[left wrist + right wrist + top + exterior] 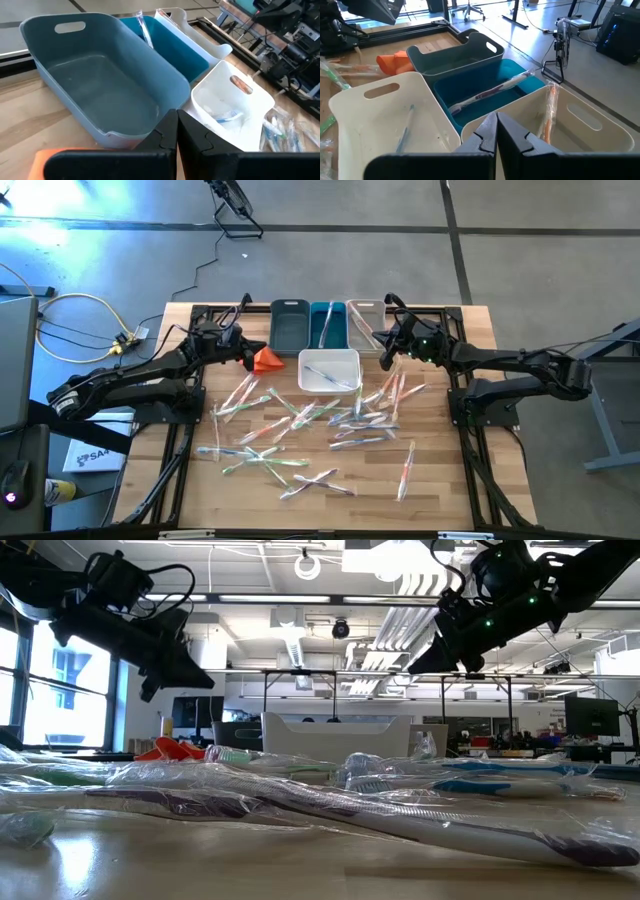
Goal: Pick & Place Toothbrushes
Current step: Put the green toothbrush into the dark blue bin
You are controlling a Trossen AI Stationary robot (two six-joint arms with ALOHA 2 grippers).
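Across the counter (190,480) lie light, slippery wrapped toothbrushes (300,425); I'd pinch mid-handle. Both pincers, left pincer (243,345) and right pincer (388,348), hang clenched, empty.

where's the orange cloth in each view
High view: orange cloth lies just left of the white bin, below the grey bin.
Low view: low at left, behind the toothbrushes.
Left wrist view: bottom-left corner.
Right wrist view: upper left, beside the grey bin.
Shared landmark: the white bin.
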